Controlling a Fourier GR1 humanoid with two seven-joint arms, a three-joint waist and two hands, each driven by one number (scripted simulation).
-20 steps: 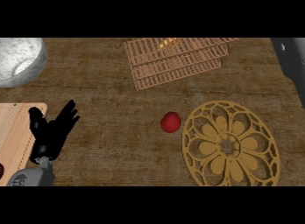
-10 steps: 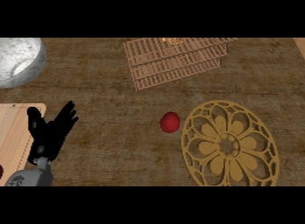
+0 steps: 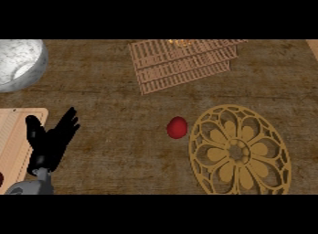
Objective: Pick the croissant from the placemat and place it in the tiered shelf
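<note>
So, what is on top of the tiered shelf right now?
A small golden-brown thing lies on the tiered shelf, at its far edge, partly cut off by the view, so its shape is unclear. The slats cover the lower tiers.

View: one head view, from above the counter (image 3: 108, 91).
Facing: steeply down onto the counter's top, near side at the view's lower edge.
Nearness: mid-range, so the tiered shelf (image 3: 182, 64) at the far side and the placemat (image 3: 239, 153) at the near right both fit.
Cropped: the bowl (image 3: 10, 64) at the far left and the wooden board (image 3: 7, 137) at the near left.
Own body: the left hand (image 3: 50, 141) comes in from the lower edge.
</note>
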